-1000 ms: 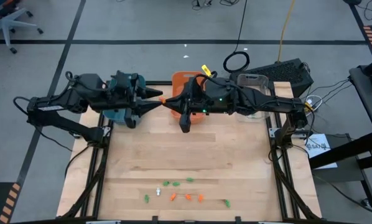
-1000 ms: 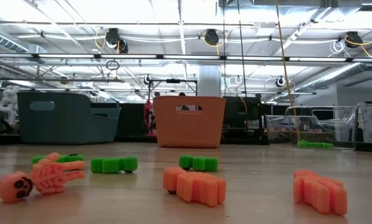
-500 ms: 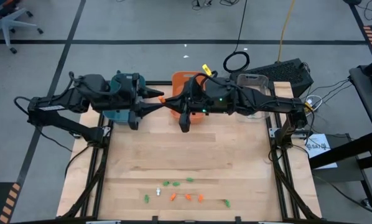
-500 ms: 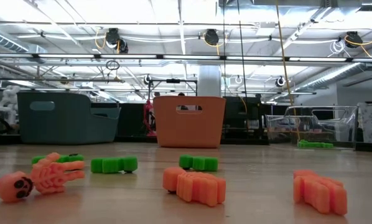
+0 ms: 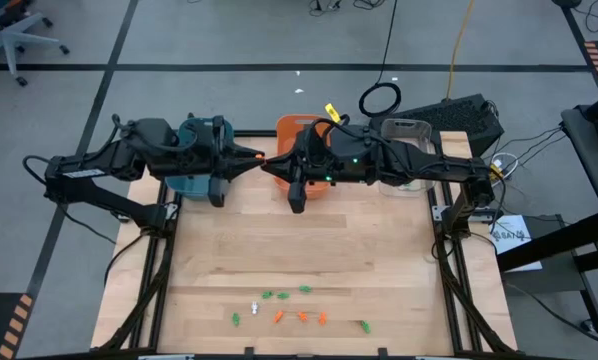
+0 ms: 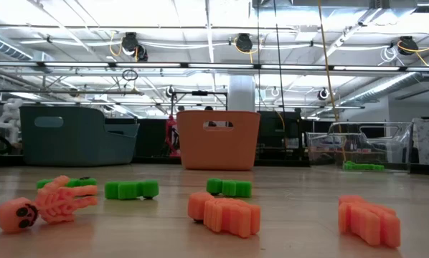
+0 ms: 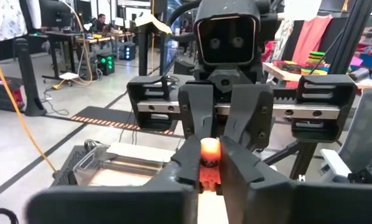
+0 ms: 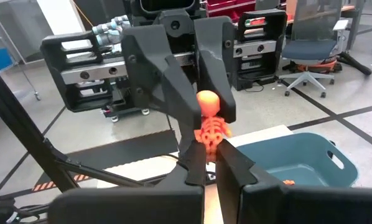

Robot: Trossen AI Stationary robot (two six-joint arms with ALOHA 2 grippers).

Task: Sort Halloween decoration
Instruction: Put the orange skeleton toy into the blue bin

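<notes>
High view, left end effector [image 5: 255, 159] and right end effector [image 5: 267, 162] both clenched on orange skeleton [image 8: 209, 127], above orange bin [image 5: 291, 127] edge.

Three bins [image 5: 297, 130]; nine trinkets [image 5: 301, 316] on the table [image 5: 279, 240].

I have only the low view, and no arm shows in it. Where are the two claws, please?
Observer: Both are raised over the back of the table. The left claw and the right claw meet tip to tip beside the orange bin.
Operator: Do they hold something?
Observer: Yes, one orange skeleton. In the wrist views both claws are closed on it, one at each end.
Operator: My view hides the inside of the teal bin. Is it empty?
Observer: No. The right wrist view shows a small orange piece on the floor of the teal bin.
</notes>
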